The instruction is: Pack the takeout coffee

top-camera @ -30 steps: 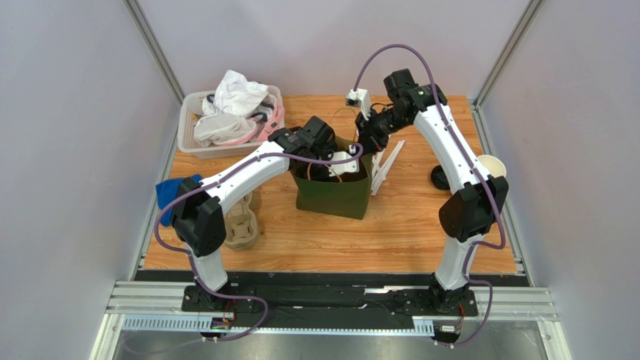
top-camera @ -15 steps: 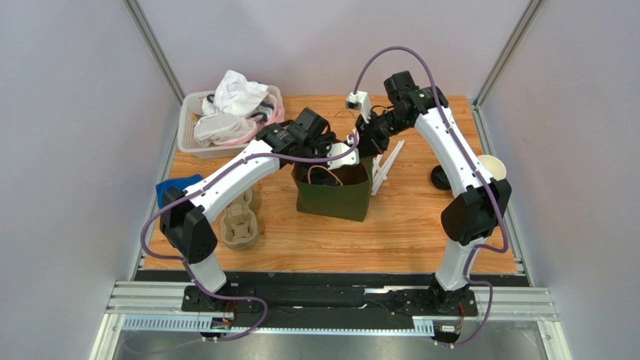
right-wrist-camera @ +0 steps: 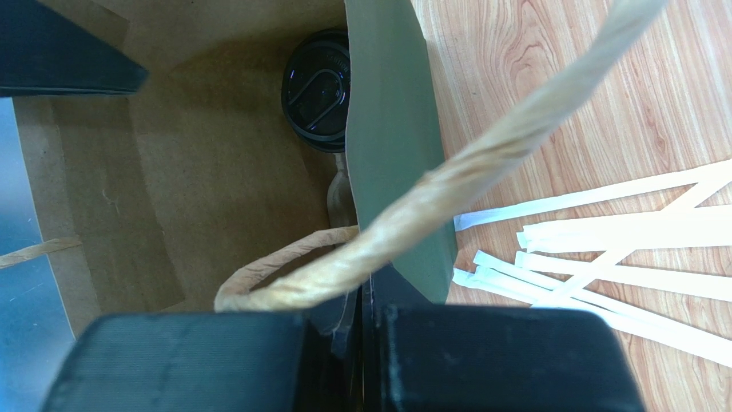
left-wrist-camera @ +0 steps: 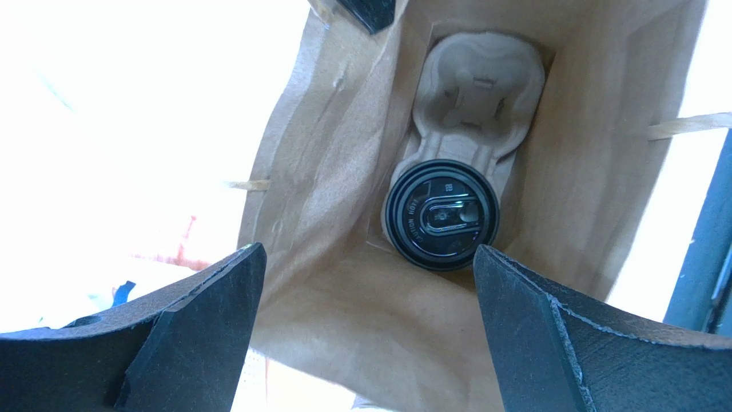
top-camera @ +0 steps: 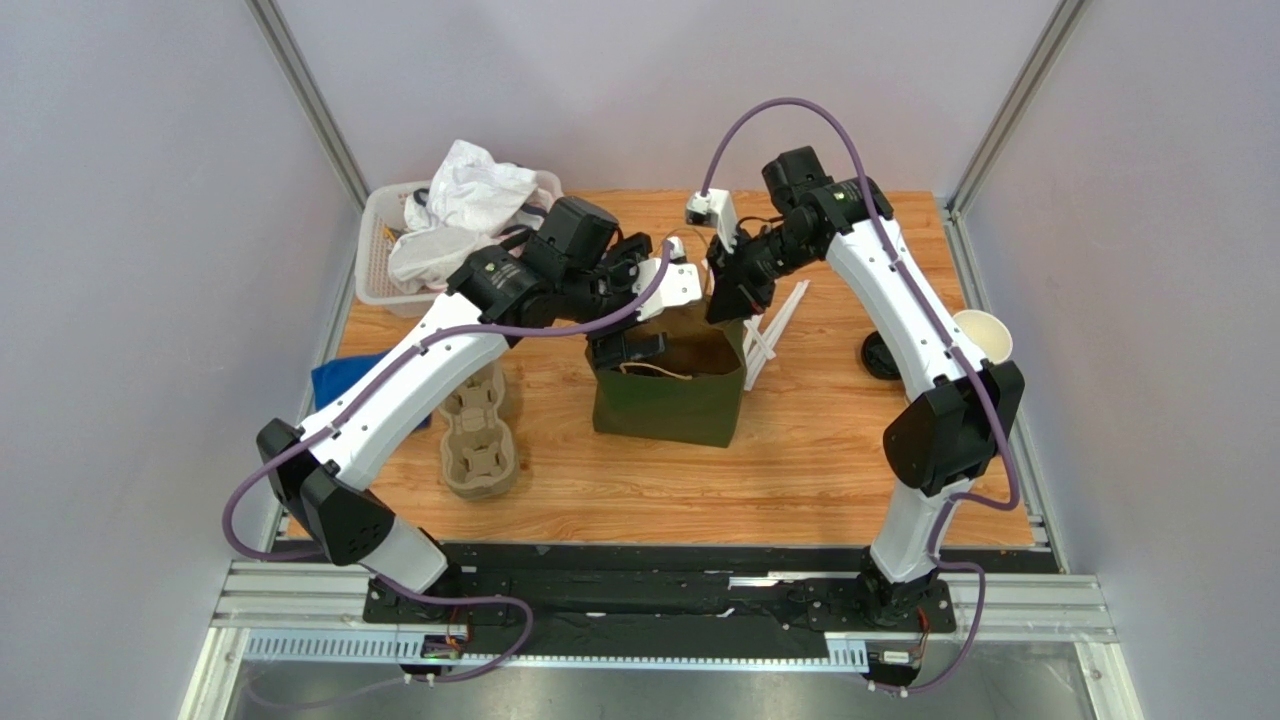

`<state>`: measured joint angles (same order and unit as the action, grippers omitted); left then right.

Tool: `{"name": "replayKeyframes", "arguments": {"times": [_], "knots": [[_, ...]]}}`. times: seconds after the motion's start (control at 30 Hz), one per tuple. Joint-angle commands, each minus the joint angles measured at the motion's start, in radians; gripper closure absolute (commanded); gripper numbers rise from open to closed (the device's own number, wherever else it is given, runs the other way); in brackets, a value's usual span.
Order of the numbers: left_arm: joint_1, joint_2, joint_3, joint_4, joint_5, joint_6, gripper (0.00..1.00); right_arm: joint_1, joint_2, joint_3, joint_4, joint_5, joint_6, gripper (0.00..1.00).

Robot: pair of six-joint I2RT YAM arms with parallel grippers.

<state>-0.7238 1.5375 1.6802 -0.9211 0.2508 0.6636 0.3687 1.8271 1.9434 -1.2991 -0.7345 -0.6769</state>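
Coffee [left-wrist-camera: 442, 215] is down in the bag [top-camera: 669, 402], seated in the near pocket of a pulp carrier [left-wrist-camera: 481, 81] on the bag floor. The far pocket is empty. Only the black lid shows from above, so the cup wall is hidden.

Left gripper [left-wrist-camera: 365, 257] hangs over the bag mouth, jaws spread wide, holding nothing and clear of the lid. Right gripper [right-wrist-camera: 369, 335] is pressed together on the bag's back rim beside the twine handle [right-wrist-camera: 481, 154] (looks like it's propping the mouth open).

Handling, my read:
- Paper cup with a soft wall, so a hard squeeze will dent it and could pop the lid.
- Lid is slick plastic and only snapped on. Don't lift by it.
- If you need to regrip, take the cup wall just under the lid rim with light force.
- Can't tell whether it's full. Treat it as full and keep it upright.
- Carrier is stiff enough to steady it, and the bag walls are floppy.

Placement looks done. You'd want the left out straight up, then the right off the rim.
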Motion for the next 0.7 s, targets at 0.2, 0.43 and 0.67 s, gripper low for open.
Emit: {"name": "replayKeyframes", "arguments": {"times": [0.2, 0.43, 0.67], "knots": [[0.056, -0.079, 0.102, 0.059, 0.016, -0.194, 0.08, 0.033, -0.028, -0.006, 0.015, -0.006, -0.027, 1.0], [0.135, -0.054, 0.245, 0.074, -0.028, -0.379, 0.13, 0.07, -0.012, 0.017, 0.052, -0.019, 0.005, 1.0], [0.262, -0.008, 0.328, 0.031, -0.082, -0.535, 0.14, 0.096, 0.017, 0.06, 0.072, -0.017, 0.033, 0.91]]}}
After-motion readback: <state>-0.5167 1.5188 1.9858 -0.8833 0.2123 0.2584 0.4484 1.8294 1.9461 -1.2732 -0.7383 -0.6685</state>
